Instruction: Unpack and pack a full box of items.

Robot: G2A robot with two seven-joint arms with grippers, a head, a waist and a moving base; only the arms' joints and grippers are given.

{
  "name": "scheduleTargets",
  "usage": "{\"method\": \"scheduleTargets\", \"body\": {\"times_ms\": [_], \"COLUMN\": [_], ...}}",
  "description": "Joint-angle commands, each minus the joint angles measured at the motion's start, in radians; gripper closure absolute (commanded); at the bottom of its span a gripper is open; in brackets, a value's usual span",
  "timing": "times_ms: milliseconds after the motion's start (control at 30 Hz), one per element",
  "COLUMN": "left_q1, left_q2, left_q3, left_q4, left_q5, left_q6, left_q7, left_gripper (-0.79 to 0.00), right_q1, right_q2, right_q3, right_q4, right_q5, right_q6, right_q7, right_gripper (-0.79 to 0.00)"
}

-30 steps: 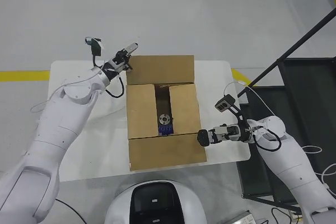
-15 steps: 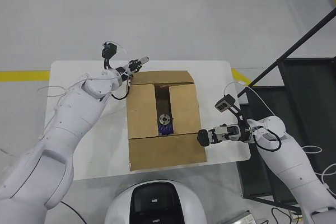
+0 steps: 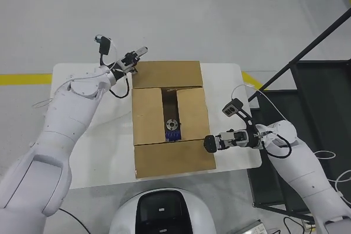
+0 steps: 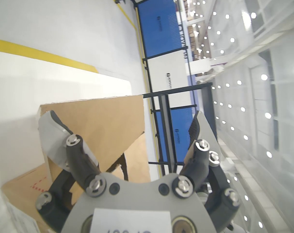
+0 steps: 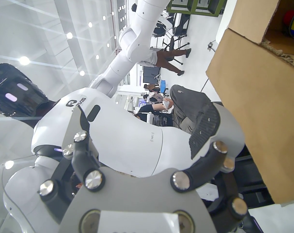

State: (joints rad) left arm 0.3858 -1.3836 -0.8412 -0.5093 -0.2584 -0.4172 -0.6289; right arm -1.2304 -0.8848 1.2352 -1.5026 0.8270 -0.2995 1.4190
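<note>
On the white table, centre: cardboard box, top partly open. Far flap is folded out flat and near flap is folded out toward the robot. The two side flaps lie over the top with a narrow gap between them. Through the gap show a round metal part and, just beside it, a blue item; the rest of the contents are hidden.

Left gripper sits at the far-left corner of the box, by the edge of the far flap. Its wrist view shows the left gripper with jaws spread wide and nothing clamped, the flap just past the fingertips. Contact cannot be told.

Right gripper sits at the box's right side, near the front corner. Right gripper has its jaws apart and holds nothing. One finger is just beside the cardboard wall, touching or not unclear.

Dark metal rack stands right of the table. A yellow floor line runs along the left.
</note>
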Motion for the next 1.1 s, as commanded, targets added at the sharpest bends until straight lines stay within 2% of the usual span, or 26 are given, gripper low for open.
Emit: {"method": "scheduleTargets", "body": {"times_ms": [0, 133, 300, 500, 667, 767, 1067], "left_q1": [0.038, 0.135, 0.303, 0.500, 0.615, 0.653, 0.653], "left_q2": [0.029, 0.091, 0.168, 0.235, 0.266, 0.278, 0.278], "left_q3": [-0.057, -0.169, -0.315, -0.486, -0.587, -0.633, -0.633], "left_q4": [-0.034, -0.140, -0.349, -0.570, -0.673, -0.700, -0.700], "left_q5": [-0.061, -0.131, -0.157, -0.187, -0.238, -0.276, -0.276], "left_q6": [-0.035, -0.097, -0.130, -0.127, -0.131, -0.126, -0.126], "left_q7": [-0.083, -0.235, -0.378, -0.493, -0.568, -0.593, -0.593], "left_gripper": [-0.785, -0.785, -0.785, -0.785, -0.785, -0.785, -0.785], "right_q1": [0.017, 0.068, 0.143, 0.213, 0.236, 0.243, 0.243], "right_q2": [-0.004, -0.016, -0.040, -0.060, -0.070, -0.078, -0.078], "right_q3": [-0.018, -0.071, -0.167, -0.223, -0.241, -0.264, -0.264], "right_q4": [-0.028, -0.066, -0.082, -0.050, -0.039, -0.027, -0.027], "right_q5": [-0.048, -0.121, -0.231, -0.370, -0.473, -0.472, -0.472], "right_q6": [0.029, 0.088, 0.157, 0.192, 0.215, 0.237, 0.237], "right_q7": [-0.036, -0.099, -0.193, -0.324, -0.438, -0.440, -0.440], "right_gripper": [-0.785, -0.785, -0.785, -0.785, -0.785, -0.785, -0.785]}}
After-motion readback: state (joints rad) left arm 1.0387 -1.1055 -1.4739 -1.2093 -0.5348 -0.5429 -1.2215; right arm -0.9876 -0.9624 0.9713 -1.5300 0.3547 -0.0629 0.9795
